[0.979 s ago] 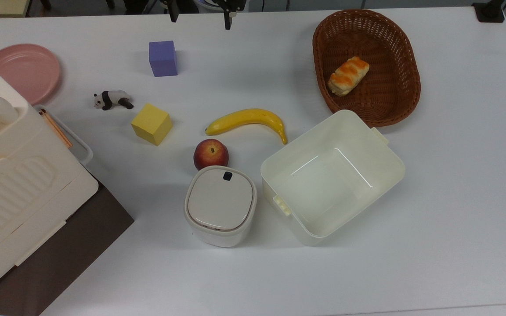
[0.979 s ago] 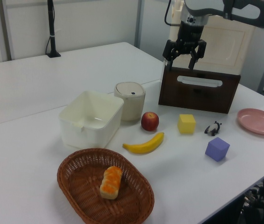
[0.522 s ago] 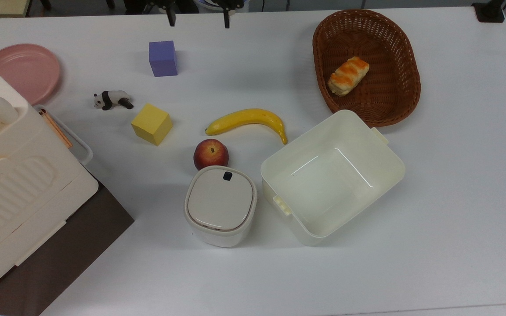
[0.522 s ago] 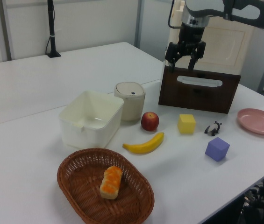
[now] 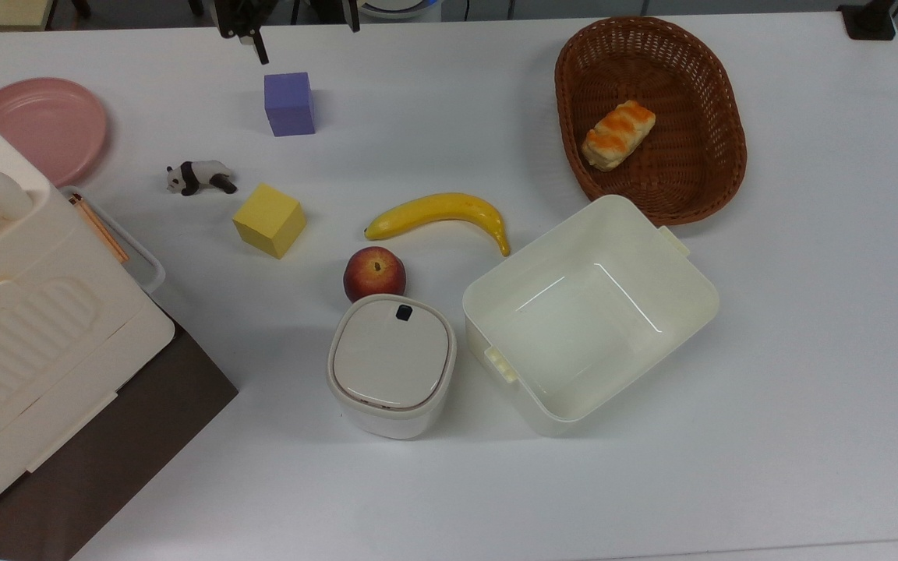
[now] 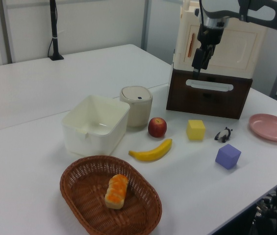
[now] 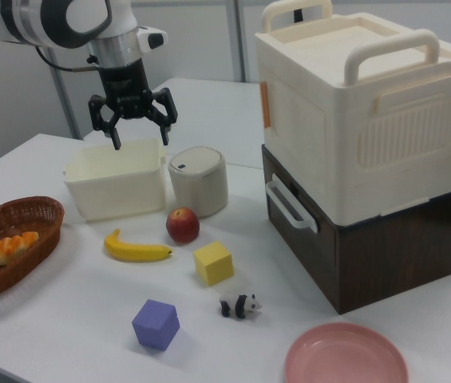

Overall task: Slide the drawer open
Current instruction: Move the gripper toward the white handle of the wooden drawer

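Turning since a second ago, the open, empty gripper [image 7: 140, 132] hangs above the table, apart from the closed dark wooden drawer [image 7: 345, 257] whose white loop handle [image 7: 290, 205] sits under the ribbed cream case [image 7: 361, 112].

**Arm look: white shell, black claw end**

Arm [image 7: 57, 17] has glossy white rounded casings with dark grey/black bands at the joints. Silver ribbed collar sits at the wrist, above a black hand block. Gripper [image 7: 132, 128] is all black, two thin fingers [image 7: 116, 137] flanked by curved prong-like guards. Thin black cable loops off the wrist in the left view [image 6: 203, 22].
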`<state>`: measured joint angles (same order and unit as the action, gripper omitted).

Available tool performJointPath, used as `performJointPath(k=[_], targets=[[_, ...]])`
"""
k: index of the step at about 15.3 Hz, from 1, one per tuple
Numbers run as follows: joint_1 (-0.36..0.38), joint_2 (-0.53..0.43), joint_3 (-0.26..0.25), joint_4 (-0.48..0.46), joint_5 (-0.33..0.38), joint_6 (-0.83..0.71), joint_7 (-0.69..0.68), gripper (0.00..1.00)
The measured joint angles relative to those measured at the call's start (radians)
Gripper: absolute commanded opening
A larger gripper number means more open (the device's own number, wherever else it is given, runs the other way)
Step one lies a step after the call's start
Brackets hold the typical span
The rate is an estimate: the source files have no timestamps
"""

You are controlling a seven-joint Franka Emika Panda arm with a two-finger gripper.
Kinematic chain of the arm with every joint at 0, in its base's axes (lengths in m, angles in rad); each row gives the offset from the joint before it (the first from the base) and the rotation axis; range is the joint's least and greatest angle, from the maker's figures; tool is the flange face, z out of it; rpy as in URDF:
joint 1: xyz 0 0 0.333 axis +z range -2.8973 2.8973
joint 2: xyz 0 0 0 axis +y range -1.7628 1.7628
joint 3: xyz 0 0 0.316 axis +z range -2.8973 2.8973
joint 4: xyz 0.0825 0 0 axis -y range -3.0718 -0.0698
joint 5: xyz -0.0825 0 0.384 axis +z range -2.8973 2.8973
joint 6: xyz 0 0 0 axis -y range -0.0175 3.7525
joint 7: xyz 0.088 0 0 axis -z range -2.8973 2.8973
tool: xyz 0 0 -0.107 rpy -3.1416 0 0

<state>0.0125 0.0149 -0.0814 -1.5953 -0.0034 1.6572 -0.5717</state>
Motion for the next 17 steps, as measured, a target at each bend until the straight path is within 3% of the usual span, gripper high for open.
performJointPath(k=[6, 12, 15, 17], targets=[[-0.021, 0.002, 0.000, -0.050, -0.029, 0.131, -0.135, 1.00], [-0.040, 0.002, -0.005, -0.081, -0.064, 0.139, -0.353, 1.00], [-0.049, 0.002, -0.028, -0.099, -0.091, 0.156, -0.405, 1.00], [-0.053, 0.004, -0.048, -0.138, -0.108, 0.254, -0.420, 1.00]])
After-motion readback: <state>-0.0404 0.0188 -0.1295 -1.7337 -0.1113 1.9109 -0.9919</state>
